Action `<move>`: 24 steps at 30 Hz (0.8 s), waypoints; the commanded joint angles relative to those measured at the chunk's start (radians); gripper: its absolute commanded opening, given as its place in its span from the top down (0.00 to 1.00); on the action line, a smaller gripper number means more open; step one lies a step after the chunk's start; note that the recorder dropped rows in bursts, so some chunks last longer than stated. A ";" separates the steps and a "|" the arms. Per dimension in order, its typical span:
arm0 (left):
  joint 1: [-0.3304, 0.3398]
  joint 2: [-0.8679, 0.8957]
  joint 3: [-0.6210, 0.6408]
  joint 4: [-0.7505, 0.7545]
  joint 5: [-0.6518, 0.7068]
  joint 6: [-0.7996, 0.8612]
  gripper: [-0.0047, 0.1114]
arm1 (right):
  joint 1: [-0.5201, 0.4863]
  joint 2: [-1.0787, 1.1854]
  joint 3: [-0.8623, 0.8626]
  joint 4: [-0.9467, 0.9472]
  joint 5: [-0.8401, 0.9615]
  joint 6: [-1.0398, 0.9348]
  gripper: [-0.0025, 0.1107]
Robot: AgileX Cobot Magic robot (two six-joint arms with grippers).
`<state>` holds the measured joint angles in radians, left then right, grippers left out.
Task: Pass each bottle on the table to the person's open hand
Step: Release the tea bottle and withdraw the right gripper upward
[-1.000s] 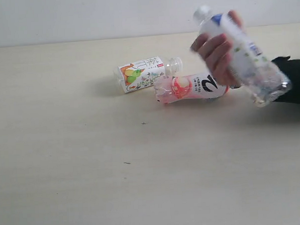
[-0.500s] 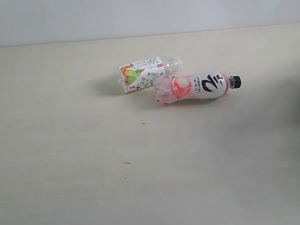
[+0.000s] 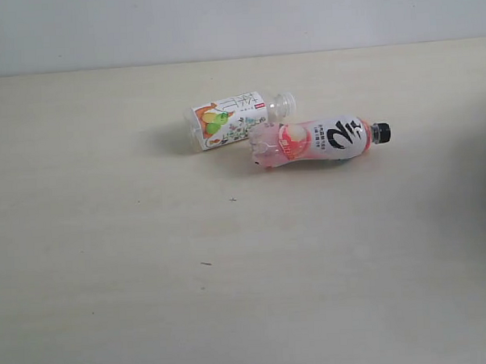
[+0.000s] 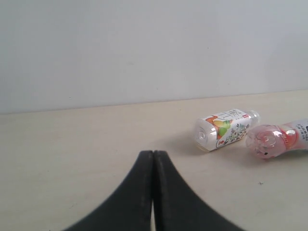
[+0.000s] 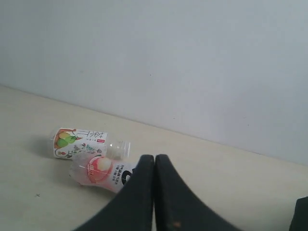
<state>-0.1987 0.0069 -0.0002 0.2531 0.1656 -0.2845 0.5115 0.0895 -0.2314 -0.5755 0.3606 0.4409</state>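
Two bottles lie on their sides on the pale table, touching each other. The one with the orange-green fruit label has no cap that I can see. In front of it lies the pink-peach one with a black cap. Both also show in the left wrist view, the fruit-label bottle and the pink bottle, and in the right wrist view, the fruit-label bottle and the pink bottle. My left gripper is shut and empty, well short of them. My right gripper is shut and empty, its tips covering the pink bottle's cap end. No hand is in view.
A plain pale wall rises behind the table's far edge. A dark shape shows at the corner of the right wrist view. A few tiny dark specks mark the tabletop.
A second ago a hand held a white-blue labelled bottle at the right of the exterior view. Hand and bottle have since left the view. The two lying bottles have not moved.
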 commanded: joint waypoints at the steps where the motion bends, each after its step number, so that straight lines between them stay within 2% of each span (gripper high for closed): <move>1: 0.000 -0.006 0.000 0.000 -0.002 -0.007 0.96 | 0.003 -0.082 0.022 0.021 0.011 0.007 0.98; 9: 0.000 -0.006 0.000 0.000 -0.002 -0.007 0.96 | 0.018 -0.090 0.034 0.040 -0.001 0.005 0.98; 15: 0.000 -0.006 0.000 0.000 -0.002 -0.007 0.96 | 0.018 -0.090 0.034 0.159 0.012 0.005 0.98; 24: 0.000 -0.006 0.000 0.000 -0.002 -0.007 0.96 | 0.018 -0.090 0.034 0.157 0.017 0.007 0.98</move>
<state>-0.1987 0.0069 -0.0002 0.2531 0.1673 -0.2845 0.5253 0.0057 -0.2002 -0.4210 0.3775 0.4455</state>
